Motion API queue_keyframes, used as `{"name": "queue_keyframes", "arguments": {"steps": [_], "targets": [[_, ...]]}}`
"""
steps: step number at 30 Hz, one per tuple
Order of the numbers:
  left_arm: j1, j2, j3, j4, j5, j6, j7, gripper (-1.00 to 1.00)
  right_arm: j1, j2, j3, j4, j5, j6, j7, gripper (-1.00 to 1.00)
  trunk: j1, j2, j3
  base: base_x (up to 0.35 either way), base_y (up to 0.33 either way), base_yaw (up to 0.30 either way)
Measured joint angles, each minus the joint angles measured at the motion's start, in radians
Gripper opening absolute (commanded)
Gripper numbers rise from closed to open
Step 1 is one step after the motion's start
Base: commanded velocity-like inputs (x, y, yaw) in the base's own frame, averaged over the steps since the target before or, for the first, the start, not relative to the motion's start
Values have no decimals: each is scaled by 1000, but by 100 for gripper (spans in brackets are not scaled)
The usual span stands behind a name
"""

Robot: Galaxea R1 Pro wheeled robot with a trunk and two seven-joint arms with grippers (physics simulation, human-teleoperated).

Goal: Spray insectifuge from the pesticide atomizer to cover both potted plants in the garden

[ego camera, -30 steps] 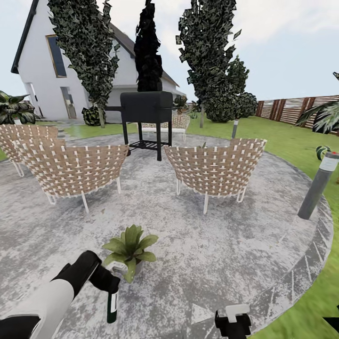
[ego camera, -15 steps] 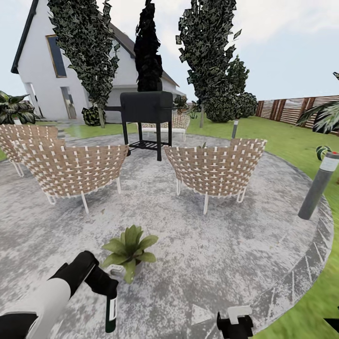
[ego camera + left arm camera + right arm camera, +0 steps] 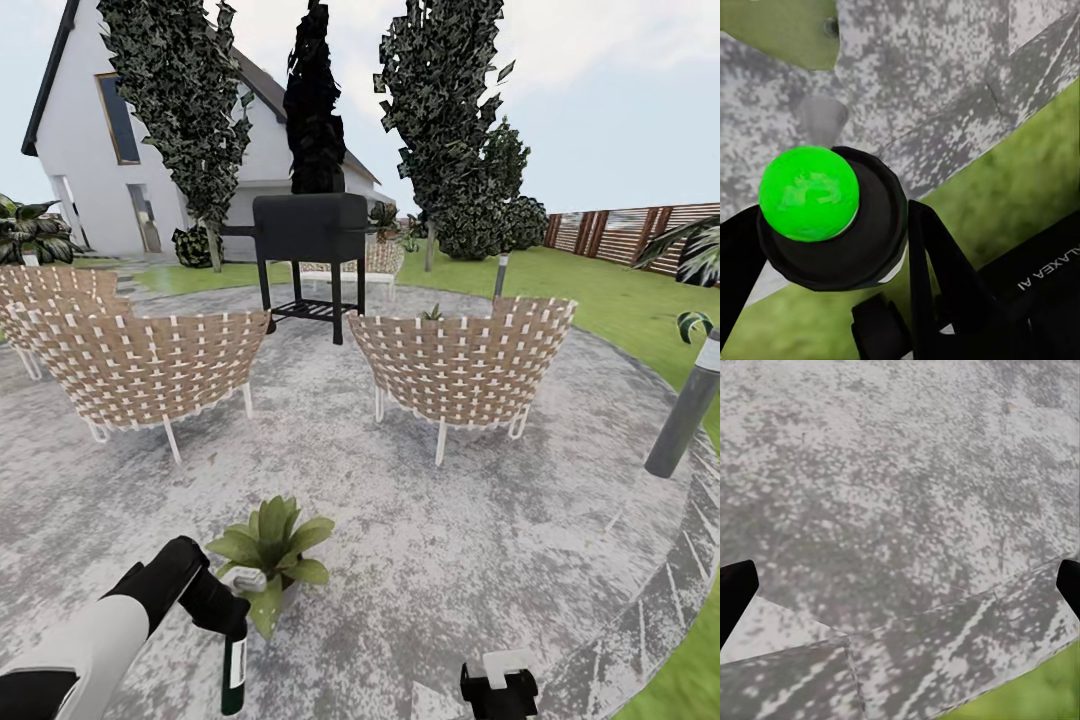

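Note:
My left gripper (image 3: pixel 230 620) is shut on the pesticide atomizer (image 3: pixel 234 668), a dark green bottle hanging downward low over the stone patio. In the left wrist view the atomizer (image 3: pixel 832 225) sits between the black fingers (image 3: pixel 937 262), with a bright green round end facing the camera. One potted plant (image 3: pixel 268 545), a low rosette of pointed green leaves, stands on the patio just beyond and right of the atomizer. Small green leaf tips (image 3: pixel 432 313) show above the right chair's back. My right gripper (image 3: pixel 497 685) is open over bare stone, holding nothing, its fingertips far apart in the right wrist view (image 3: pixel 900 585).
Woven chairs (image 3: pixel 140 365) (image 3: pixel 465 365) stand on the round grey patio (image 3: pixel 450 540), with a black grill (image 3: pixel 310 250) behind them. A grey post lamp (image 3: pixel 690 405) stands at the patio's right edge by the lawn (image 3: pixel 620 300). Trees, a white house and a slat fence stand farther back.
The whole view has shifted a little, so the camera moved; the potted plant now appears slightly nearer and lower. My left gripper keeps hold of the atomizer, slightly lower in the picture.

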Motion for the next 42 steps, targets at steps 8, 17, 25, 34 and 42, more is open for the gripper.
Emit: {"name": "queue_keyframes", "arguments": {"steps": [8,17,25,34,42], "targets": [[2,76,-1,7,-20,-9,-2,-100,0,0,0,11,0,0,0,100,0,0,0,1,0,0],[1,27,-34,0,-13,-1,-2,-100,0,0,0,12,0,0,0,100,0,0,0,0,0,0],[1,25,-37,-1,-12,1,-1,-100,0,0,0,12,0,0,0,100,0,0,0,87,-63,0],[1,28,-44,0,-18,2,-1,-100,0,0,0,12,-1,0,0,100,0,0,0,9,-7,-28],[0,33,-41,0,-18,3,-1,-100,0,0,0,12,0,0,1,100,0,0,5,0,87,-109]]}}
